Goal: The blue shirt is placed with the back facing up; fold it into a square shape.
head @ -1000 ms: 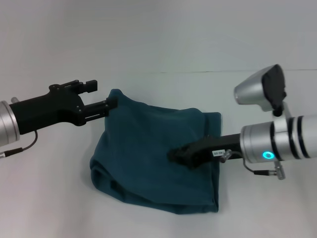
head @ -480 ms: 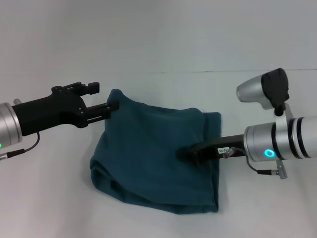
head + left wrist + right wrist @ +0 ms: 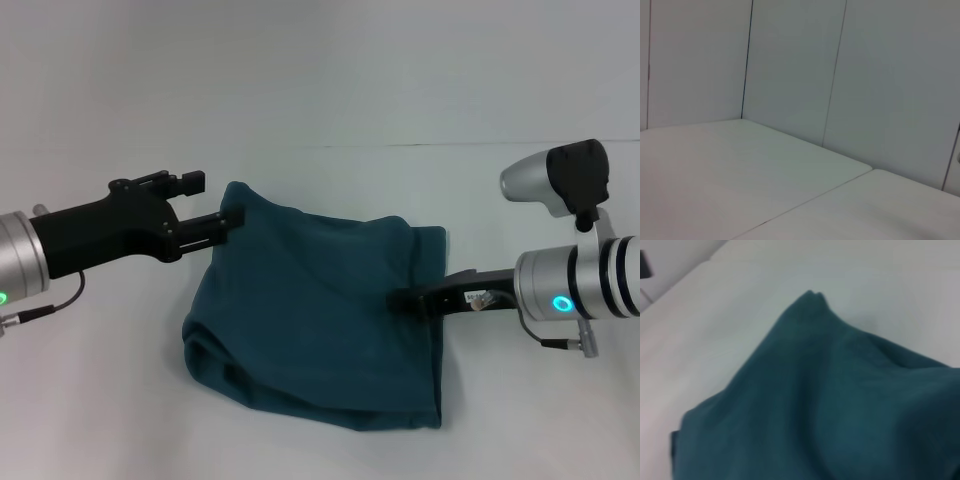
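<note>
blue shirt (image 3: 320, 320) lies folded and rumpled on the white table (image 3: 100, 400). left gripper (image 3: 232, 222) is open at its far left corner, holding nothing. right gripper (image 3: 405, 298) sits over its right edge; grip unclear.

A dark teal-blue shirt (image 3: 320, 315) is seen folded into a rough, rumpled rectangle at the centre of the head view. Plain fabric is shown, with no lettering visible. Its upper-left corner is lifted into a peak, and its lower-left edge is bunched.
</note>
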